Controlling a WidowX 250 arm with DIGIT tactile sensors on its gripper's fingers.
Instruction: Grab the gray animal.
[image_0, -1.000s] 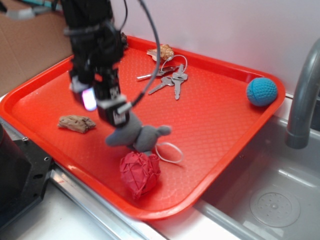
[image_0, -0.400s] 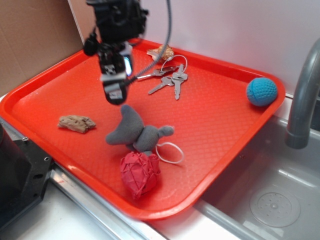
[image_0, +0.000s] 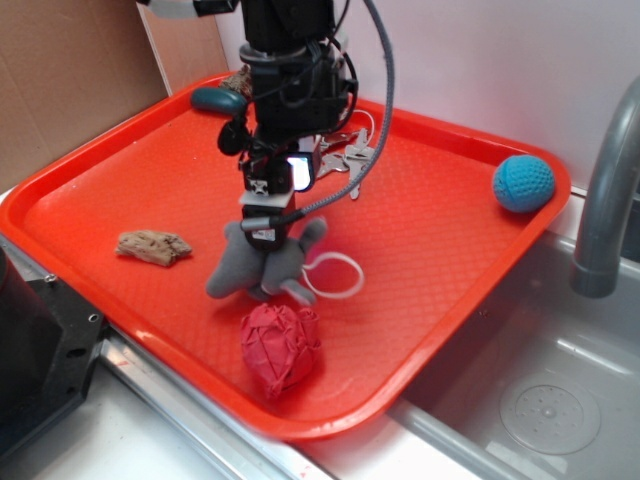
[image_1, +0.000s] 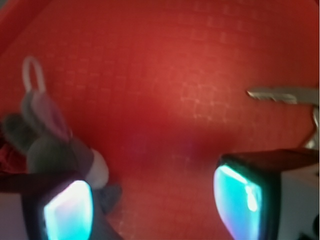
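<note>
The gray animal (image_0: 258, 268), a soft plush with floppy limbs, lies on the red tray (image_0: 80, 200) with its white cord loop (image_0: 335, 275) stretched to the right. My gripper (image_0: 272, 225) hangs low, right over the toy's back end. In the wrist view the gray animal (image_1: 50, 147) sits at the left, partly under my left finger, and its loop (image_1: 32, 72) points away. My gripper (image_1: 152, 205) is open wide, and mostly bare tray shows between the glowing pads.
A crumpled red paper ball (image_0: 280, 345) lies just in front of the toy. A wood chip (image_0: 152, 246) is to the left, keys (image_0: 352, 152) and a dark teal capsule (image_0: 218, 99) behind, and a blue knitted ball (image_0: 522, 182) at the far right corner. A faucet (image_0: 605, 200) and sink flank the tray.
The gripper lifted up and back off the toy, then came down again further right over it. The toy has turned and shifted slightly, loop still attached.
</note>
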